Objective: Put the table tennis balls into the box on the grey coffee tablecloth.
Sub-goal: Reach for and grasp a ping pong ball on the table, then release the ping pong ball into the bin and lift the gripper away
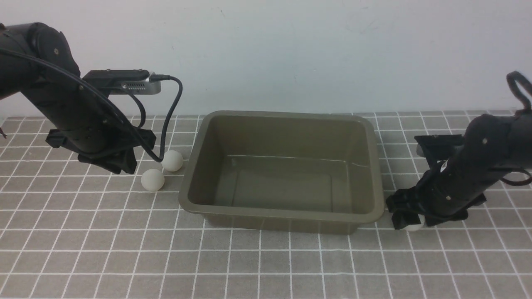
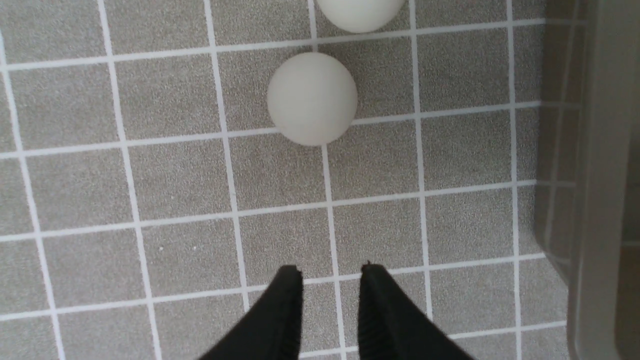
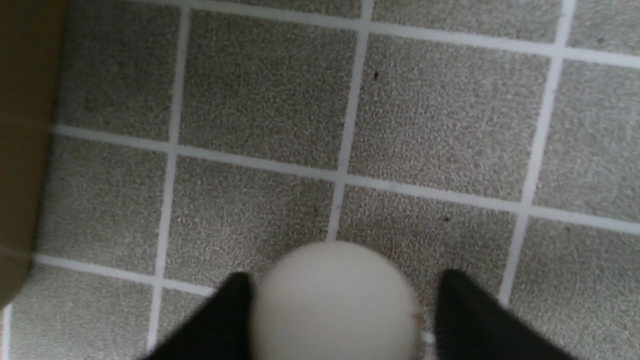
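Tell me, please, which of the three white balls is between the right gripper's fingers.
The ball to the box's right; the other two lie left of it.

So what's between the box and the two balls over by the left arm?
Just bare cloth, a narrow strip between the nearer ball and the box; the front view shows it.

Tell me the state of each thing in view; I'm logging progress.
box: upright, no ball visible inside
two left balls: resting on cloth
right ball: on cloth, between right gripper's fingers
left gripper: slightly open
right gripper: open
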Robot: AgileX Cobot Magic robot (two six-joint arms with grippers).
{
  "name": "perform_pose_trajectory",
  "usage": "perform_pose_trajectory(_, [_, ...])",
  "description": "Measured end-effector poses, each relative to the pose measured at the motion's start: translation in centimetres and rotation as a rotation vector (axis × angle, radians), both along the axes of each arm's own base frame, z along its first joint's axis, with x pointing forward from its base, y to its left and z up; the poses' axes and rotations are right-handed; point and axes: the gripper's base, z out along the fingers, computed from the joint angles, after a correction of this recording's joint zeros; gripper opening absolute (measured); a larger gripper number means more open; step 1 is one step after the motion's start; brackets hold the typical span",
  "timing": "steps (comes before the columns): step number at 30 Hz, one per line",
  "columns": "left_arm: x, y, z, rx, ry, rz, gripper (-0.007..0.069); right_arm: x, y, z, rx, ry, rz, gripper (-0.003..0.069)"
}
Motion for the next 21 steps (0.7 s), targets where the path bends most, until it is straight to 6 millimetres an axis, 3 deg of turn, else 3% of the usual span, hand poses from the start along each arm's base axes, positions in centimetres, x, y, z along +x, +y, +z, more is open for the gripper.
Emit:
perform_pose_trajectory(1, [0.1,0.0,0.0,0.0,-0.001,0.0,0.0213,0.2,0.0,0.3,-0.002,0.0,0.006,0.0345])
perform_pose_trajectory(3, [0.2,0.0,0.0,0.0,-0.005,0.001,0.025,0.4,0.1,1.2,-0.004,0.002,0.015,0.036])
perform_pose_trajectory(7, [0.5,0.0,-0.4,0.0,-0.017,0.005,0.0282,0.6,0.8,6.1,0.035,-0.072,0.019,0.0361])
perform_pose_trajectory(9, [1.0,0.0,-1.0,0.001,-0.02,0.007,0.0286,0.4,2.1,9.4,0.06,-0.175,0.07,0.0361])
perform_pose_trajectory(12, [1.7,0.0,-2.1,-0.001,-0.034,0.016,0.029,0.4,4.8,12.1,0.084,-0.292,0.17,0.0361])
perform_pose_trajectory(15, [2.7,0.0,-3.3,0.001,-0.059,0.024,0.0307,1.1,7.6,12.4,0.108,-0.331,0.241,0.0361])
perform_pose_trajectory(18, [3.6,0.0,-4.7,0.003,-0.085,0.033,0.0361,2.4,9.7,11.1,0.117,-0.292,0.277,0.0362])
perform_pose_trajectory(21, [4.4,0.0,-6.4,0.005,-0.093,0.041,0.0454,3.5,10.7,9.9,0.113,-0.235,0.296,0.0442])
